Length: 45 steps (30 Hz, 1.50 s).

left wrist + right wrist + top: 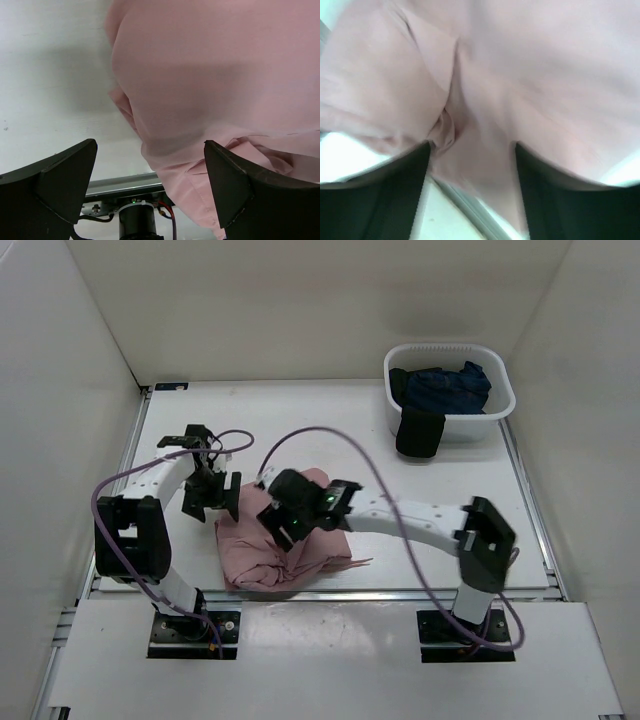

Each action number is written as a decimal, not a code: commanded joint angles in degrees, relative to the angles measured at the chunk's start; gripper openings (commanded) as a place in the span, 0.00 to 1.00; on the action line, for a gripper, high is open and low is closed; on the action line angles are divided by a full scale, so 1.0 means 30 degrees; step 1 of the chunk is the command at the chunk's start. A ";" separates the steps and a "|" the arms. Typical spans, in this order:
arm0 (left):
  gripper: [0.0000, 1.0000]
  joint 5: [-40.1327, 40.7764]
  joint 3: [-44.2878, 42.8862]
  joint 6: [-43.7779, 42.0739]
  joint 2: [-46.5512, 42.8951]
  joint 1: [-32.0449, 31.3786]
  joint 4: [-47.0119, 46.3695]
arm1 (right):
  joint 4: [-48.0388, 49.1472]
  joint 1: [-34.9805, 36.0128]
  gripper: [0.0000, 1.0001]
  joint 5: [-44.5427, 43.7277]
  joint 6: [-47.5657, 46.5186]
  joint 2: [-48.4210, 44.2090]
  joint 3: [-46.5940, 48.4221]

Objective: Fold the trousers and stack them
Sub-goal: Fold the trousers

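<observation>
Trousers (285,545) lie bunched on counter (340,405). My left fingers (50,190) stand apart at their edge. My right fingers (375,200) stand apart over them.

The trousers (285,558) are soft, matt pink cloth, creased all over. The table (330,415) is smooth matt white. The tub (470,428) at upper right looks like white plastic with a slight sheen.

Trousers (262,558) partly hidden by right arm (410,518); close-up blurred.
</observation>
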<state>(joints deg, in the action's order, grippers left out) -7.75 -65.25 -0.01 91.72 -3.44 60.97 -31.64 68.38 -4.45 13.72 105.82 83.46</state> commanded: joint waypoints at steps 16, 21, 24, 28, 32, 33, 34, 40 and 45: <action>0.90 0.1208 0.2654 0.0004 0.1384 0.0064 -0.3038 | 0.5933 -1.0049 0.88 0.8330 0.5473 0.0672 -0.4029; 0.57 0.1030 0.0399 0.0004 0.3085 0.0064 -0.3798 | 0.8404 -1.0957 0.29 0.9684 0.7524 0.1844 -0.5113; 0.55 0.1030 -0.1856 0.0004 0.3994 0.0064 -0.3800 | 1.0015 -1.1514 0.00 0.9862 0.8931 0.1614 -0.6138; 0.70 0.1030 -0.4582 0.0004 0.4580 -0.0112 -0.3976 | 1.0517 -1.2332 0.00 0.8780 0.9725 0.0764 -0.6580; 0.96 0.2053 -0.5905 0.0004 0.3882 -0.0112 -0.3099 | 0.9495 -1.2977 0.18 0.8572 0.9319 0.0527 -0.5791; 0.97 0.2461 -0.5499 0.0004 0.2661 -0.0112 -0.3097 | 0.9056 -1.2979 0.29 0.8776 0.9315 0.0353 -0.5615; 0.97 0.2466 -0.5118 0.0004 0.1865 -0.0112 -0.3097 | 0.9052 -1.2979 0.43 0.8778 0.9083 0.0352 -0.5613; 0.97 0.1823 -0.0785 0.0004 -0.4406 -0.0842 -0.1957 | 0.9690 -1.3153 0.68 0.9127 1.0075 -0.0410 -0.5613; 0.97 0.2110 0.3348 0.0004 -0.6434 -0.3679 -0.2390 | 0.9875 -1.3154 0.75 0.9510 1.0868 0.1226 -0.3890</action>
<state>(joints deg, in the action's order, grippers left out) -1.43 -60.27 0.01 71.83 -10.44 53.10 -4.03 29.26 22.70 44.40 107.55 66.98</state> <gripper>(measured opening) 0.972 0.740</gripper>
